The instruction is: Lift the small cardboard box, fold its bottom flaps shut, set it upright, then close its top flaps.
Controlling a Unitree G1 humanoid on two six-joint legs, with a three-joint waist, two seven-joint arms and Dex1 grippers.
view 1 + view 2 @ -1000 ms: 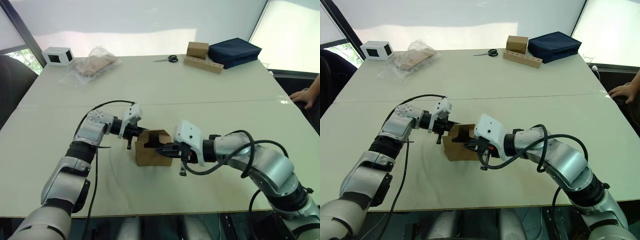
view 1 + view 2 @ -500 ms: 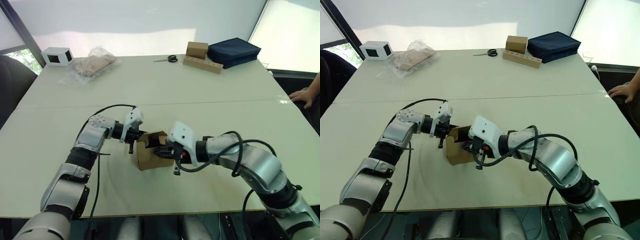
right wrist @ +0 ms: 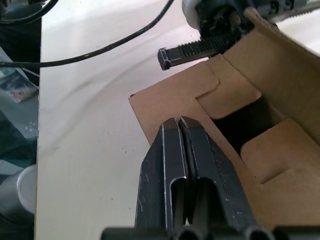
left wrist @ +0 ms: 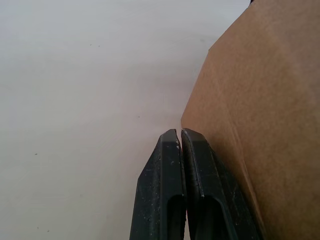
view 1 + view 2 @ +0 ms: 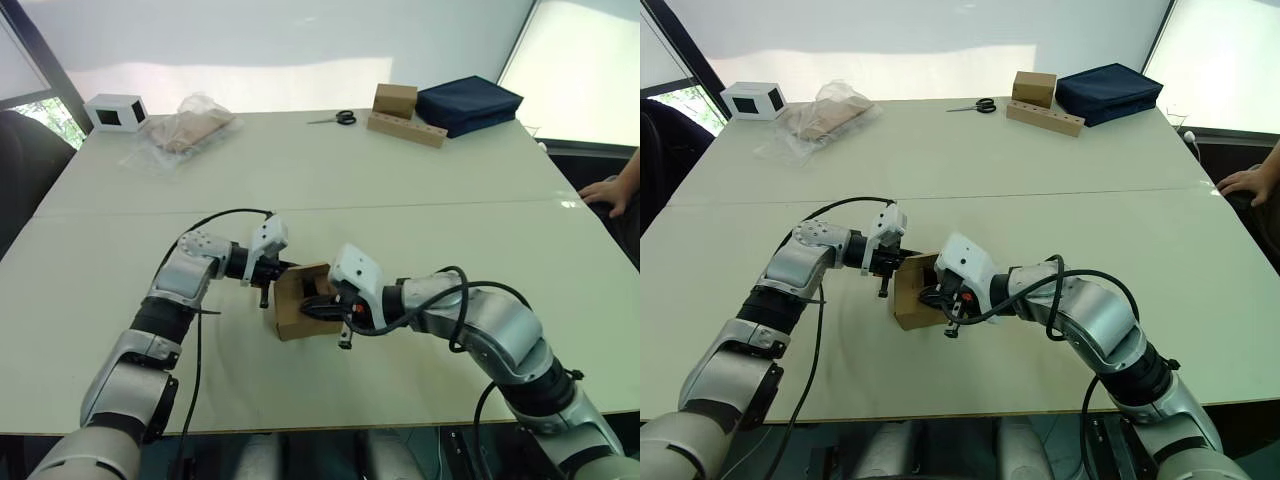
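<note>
From the head views, the small cardboard box (image 5: pixel 300 312) sits on the table (image 5: pixel 420 200), wedged between the 2 grippers. In the left wrist view, the left gripper (image 4: pixel 180 134), clenched, presses its outer wall. In the right wrist view, the right gripper (image 3: pixel 179 122), clenched and empty, rests on a notched flap. It looks light and easily crushed; it is best held by its stiff walls.

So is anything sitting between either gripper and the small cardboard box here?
Nothing visible. The left gripper, shut, is against the small cardboard box, and the right gripper, also shut, is at its open flaps.
</note>
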